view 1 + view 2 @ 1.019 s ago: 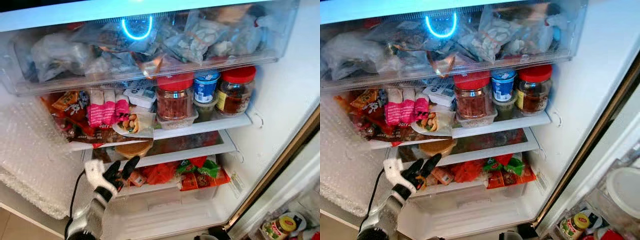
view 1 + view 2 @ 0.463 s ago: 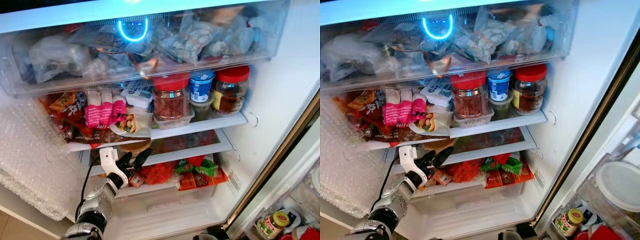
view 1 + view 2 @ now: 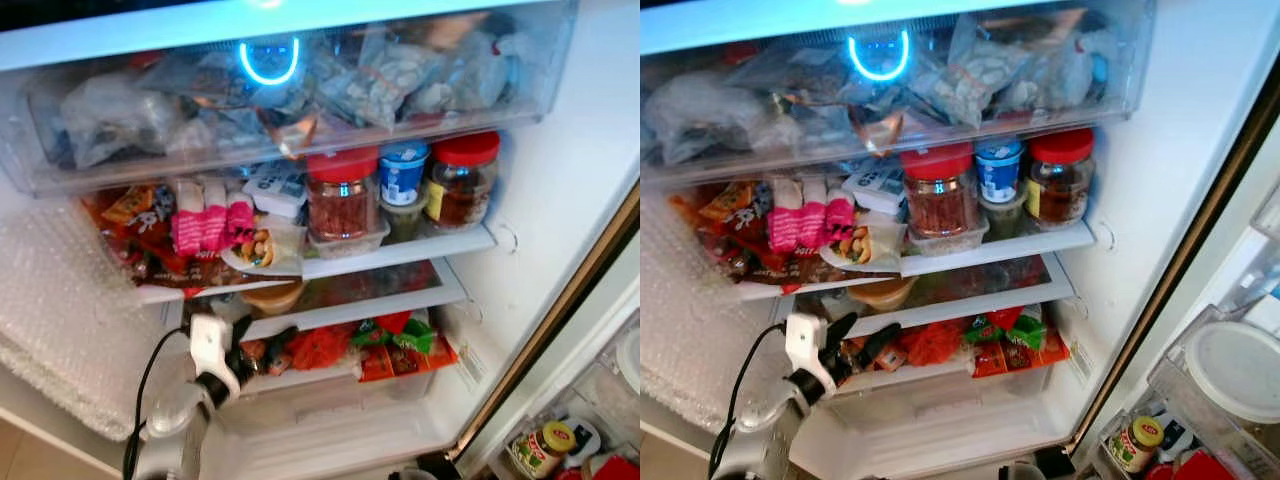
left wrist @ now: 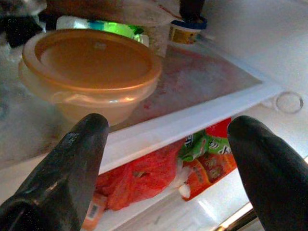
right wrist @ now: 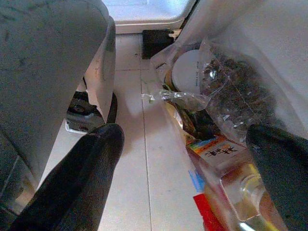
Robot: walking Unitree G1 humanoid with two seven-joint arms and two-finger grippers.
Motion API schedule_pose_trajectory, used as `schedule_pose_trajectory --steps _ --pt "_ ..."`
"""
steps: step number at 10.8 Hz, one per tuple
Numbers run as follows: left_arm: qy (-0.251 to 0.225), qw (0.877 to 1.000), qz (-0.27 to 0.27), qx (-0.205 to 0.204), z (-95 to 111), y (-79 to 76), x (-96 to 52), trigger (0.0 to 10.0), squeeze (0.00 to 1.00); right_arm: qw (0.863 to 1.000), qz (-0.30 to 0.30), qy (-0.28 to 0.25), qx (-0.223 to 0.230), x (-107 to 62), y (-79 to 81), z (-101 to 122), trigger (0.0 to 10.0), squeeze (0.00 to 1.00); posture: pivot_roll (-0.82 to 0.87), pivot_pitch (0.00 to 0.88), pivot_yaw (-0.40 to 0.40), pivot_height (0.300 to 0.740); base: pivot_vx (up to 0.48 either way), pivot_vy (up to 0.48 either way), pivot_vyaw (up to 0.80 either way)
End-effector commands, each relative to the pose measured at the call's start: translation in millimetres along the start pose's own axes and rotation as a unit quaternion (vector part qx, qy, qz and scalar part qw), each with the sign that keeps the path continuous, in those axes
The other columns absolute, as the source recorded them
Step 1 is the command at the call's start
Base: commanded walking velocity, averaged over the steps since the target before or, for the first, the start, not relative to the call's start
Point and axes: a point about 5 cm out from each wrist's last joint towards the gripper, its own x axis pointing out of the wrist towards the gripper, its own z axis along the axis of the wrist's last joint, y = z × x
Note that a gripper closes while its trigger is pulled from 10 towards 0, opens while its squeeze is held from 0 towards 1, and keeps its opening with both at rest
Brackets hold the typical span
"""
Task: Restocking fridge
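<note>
The fridge stands open in front of me. My left gripper (image 3: 262, 340) is open at the front edge of the lower glass shelf (image 3: 400, 300), with nothing between its fingers (image 4: 72, 163). Just beyond it on that shelf sits a clear tub with an orange lid (image 4: 91, 62). Below the shelf, a red bag (image 4: 139, 178) and green and orange packets (image 3: 400, 340) lie on another shelf. My right gripper (image 5: 183, 168) hangs open low over the tiled floor, beside groceries in a clear plastic bag.
The upper shelf holds two red-lidded jars (image 3: 343, 195) (image 3: 465, 180), a blue cup (image 3: 405, 172), and pink and orange packets (image 3: 205, 225). A drawer of bagged food (image 3: 300, 90) is on top. Bubble wrap (image 3: 60, 320) covers the left side. The door shelf holds a jar (image 3: 548, 448) and a white lid (image 3: 1235, 365).
My left arm has risen and turned, and its open fingers now point right along the lower shelf's front edge. The view has shifted slightly.
</note>
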Motion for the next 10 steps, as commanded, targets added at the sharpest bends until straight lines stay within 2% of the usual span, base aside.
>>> schedule_pose_trajectory --steps 1,2,3,5,6,7,8,9,10 --pt "0.002 0.999 0.002 0.043 4.7 0.3 -5.2 10.0 0.00 1.000 0.017 0.005 -0.006 -0.8 9.9 -2.9 10.0 0.00 -0.14 0.000 0.076 0.647 0.000 0.000 0.00" --pt "0.011 0.998 0.024 0.064 -0.1 3.6 -14.7 10.0 0.00 1.000 0.017 0.007 -0.006 -1.3 9.7 -4.4 10.0 0.00 -0.13 0.000 0.082 0.647 0.000 0.000 0.00" --pt "0.011 0.994 0.077 0.079 -2.8 11.2 -27.4 10.0 0.00 1.000 0.015 0.006 -0.001 -1.1 12.1 -3.8 10.0 0.00 -0.13 0.000 0.086 0.647 0.000 0.000 0.00" --pt "0.039 0.986 0.136 0.088 -14.4 17.6 -47.3 10.0 0.00 1.000 0.016 0.007 0.000 -1.3 14.5 -4.2 10.0 0.00 -0.12 0.000 0.090 0.647 0.000 0.000 0.00" --pt "0.062 0.986 0.129 0.090 -23.4 9.5 -63.1 10.0 0.00 1.000 0.018 0.006 0.000 -1.2 15.7 -3.7 10.0 0.00 -0.12 0.000 0.099 0.647 0.000 0.000 0.00" --pt "0.089 0.982 0.141 0.088 -33.0 9.0 -80.5 10.0 0.00 1.000 0.018 0.005 0.003 -1.2 15.9 -3.2 10.0 0.00 -0.11 0.000 0.098 0.647 0.000 0.000 0.00" --pt "0.125 0.975 0.162 0.091 -45.2 14.7 -92.9 10.0 0.00 1.000 0.018 0.005 0.003 -1.1 16.3 -3.0 10.0 0.00 -0.09 0.000 0.094 0.647 0.000 0.000 0.00" --pt "0.138 0.966 0.205 0.074 -53.0 23.9 -99.0 10.0 0.00 1.000 0.019 0.005 0.002 -0.9 16.5 -2.6 10.0 0.00 -0.08 0.000 0.092 0.647 0.000 0.000 0.00" --pt "0.175 0.947 0.268 0.024 -71.4 38.3 -106.4 10.0 0.00 1.000 0.021 0.006 0.004 -0.6 17.1 -1.9 10.0 0.00 -0.08 0.000 0.092 0.647 0.000 0.000 0.00"
